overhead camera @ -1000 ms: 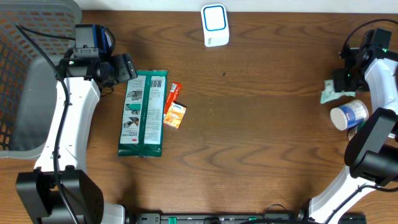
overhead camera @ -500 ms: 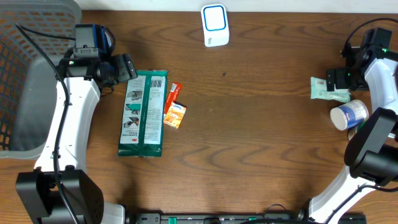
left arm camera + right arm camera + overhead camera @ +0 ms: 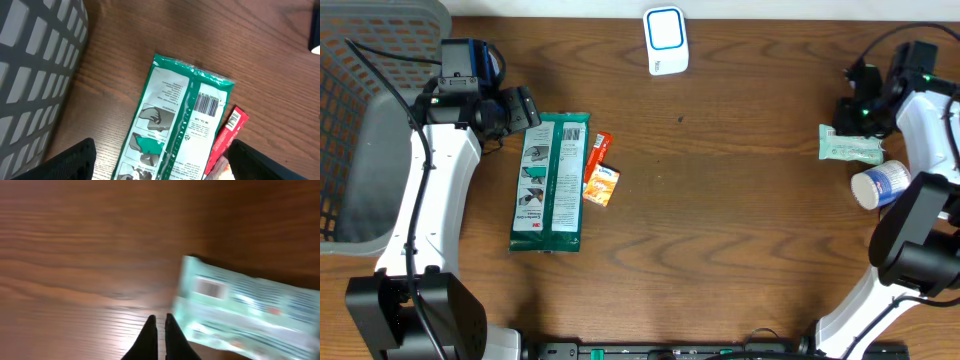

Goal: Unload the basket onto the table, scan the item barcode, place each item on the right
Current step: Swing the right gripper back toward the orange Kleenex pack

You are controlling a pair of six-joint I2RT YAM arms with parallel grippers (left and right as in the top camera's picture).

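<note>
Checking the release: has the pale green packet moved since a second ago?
Yes: the pale green packet now lies stretched farther left from the white cup.

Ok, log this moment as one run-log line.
left claw: open, by green pack | right claw: shut, empty | pale green packet: lying on table, unheld | scanner: nothing in front

The packet [image 3: 851,146] lies beside the cup [image 3: 880,184], right of the scanner [image 3: 666,40]
</note>
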